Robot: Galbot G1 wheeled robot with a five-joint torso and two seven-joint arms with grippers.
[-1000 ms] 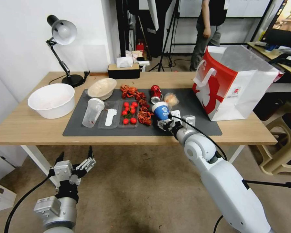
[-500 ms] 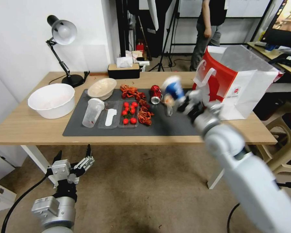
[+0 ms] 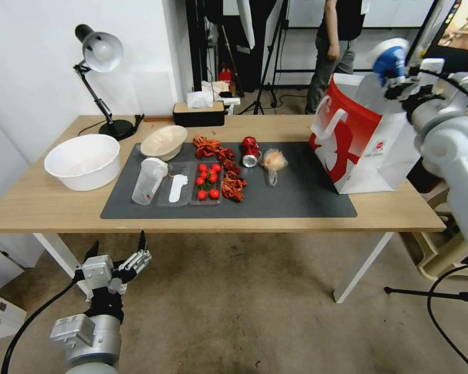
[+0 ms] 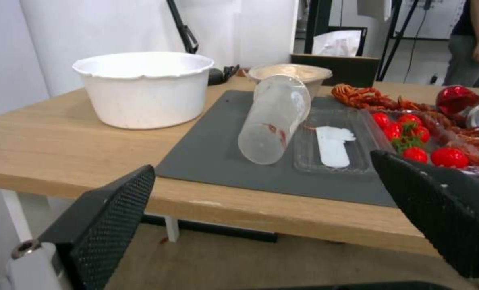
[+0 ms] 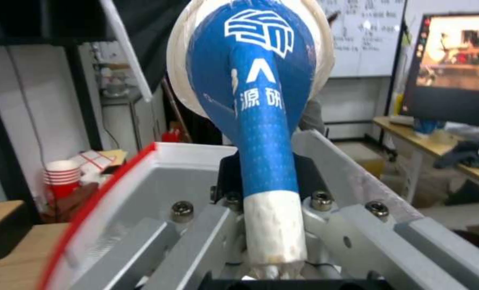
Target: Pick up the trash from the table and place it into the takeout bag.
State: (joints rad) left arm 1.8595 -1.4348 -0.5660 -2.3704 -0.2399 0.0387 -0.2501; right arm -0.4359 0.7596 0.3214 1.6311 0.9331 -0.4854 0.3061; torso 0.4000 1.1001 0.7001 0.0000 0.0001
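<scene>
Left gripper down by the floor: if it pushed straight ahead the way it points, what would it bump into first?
Probably the table edge, then the lying clear cup beyond it. The open left gripper sits slightly below tabletop level, so depth is uncertain.

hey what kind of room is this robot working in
Probably a lab or recording studio, not a home: light stands and tripods behind the table, a whiteboard, and a monitor on a side desk.
</scene>
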